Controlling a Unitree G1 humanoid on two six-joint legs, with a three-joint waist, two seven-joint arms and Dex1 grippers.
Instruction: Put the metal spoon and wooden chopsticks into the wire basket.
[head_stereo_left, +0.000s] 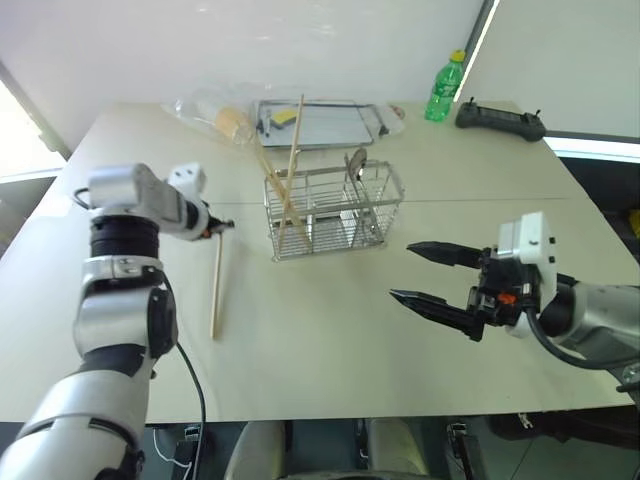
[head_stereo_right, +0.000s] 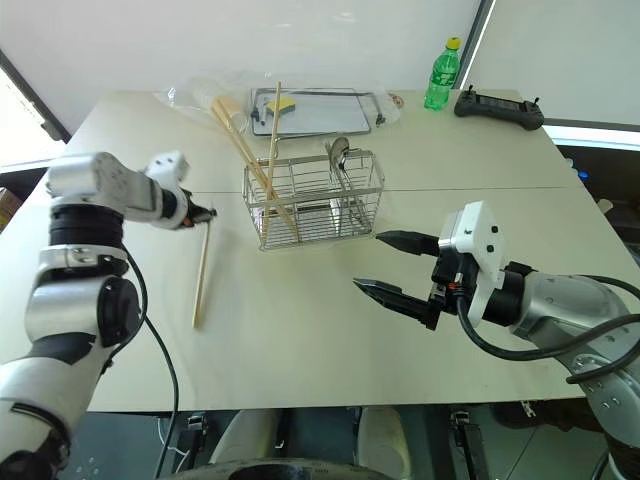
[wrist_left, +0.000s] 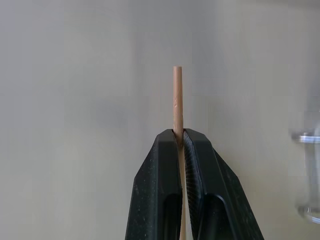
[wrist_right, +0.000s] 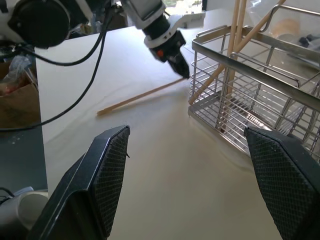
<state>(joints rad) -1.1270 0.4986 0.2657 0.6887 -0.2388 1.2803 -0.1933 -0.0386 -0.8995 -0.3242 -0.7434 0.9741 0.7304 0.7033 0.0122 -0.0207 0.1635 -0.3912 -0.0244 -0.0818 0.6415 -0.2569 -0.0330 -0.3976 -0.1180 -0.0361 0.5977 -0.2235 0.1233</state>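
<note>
One wooden chopstick (head_stereo_left: 216, 285) is clamped in our left fingers (wrist_left: 172, 165); next we lift it to the wire basket (head_stereo_left: 335, 210), right fingers (head_stereo_left: 440, 275) apart.

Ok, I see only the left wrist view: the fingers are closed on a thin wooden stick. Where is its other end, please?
Observer: The wooden stick slopes down from the left gripper, and its far end seems to rest on the table.
Operator: And on which side of this gripper is the basket?
Observer: The wire basket stands just to the right of that gripper, apart from it.
Operator: Is the spoon already inside?
Observer: Yes, the metal spoon stands in the basket's right part, bowl up.
</note>
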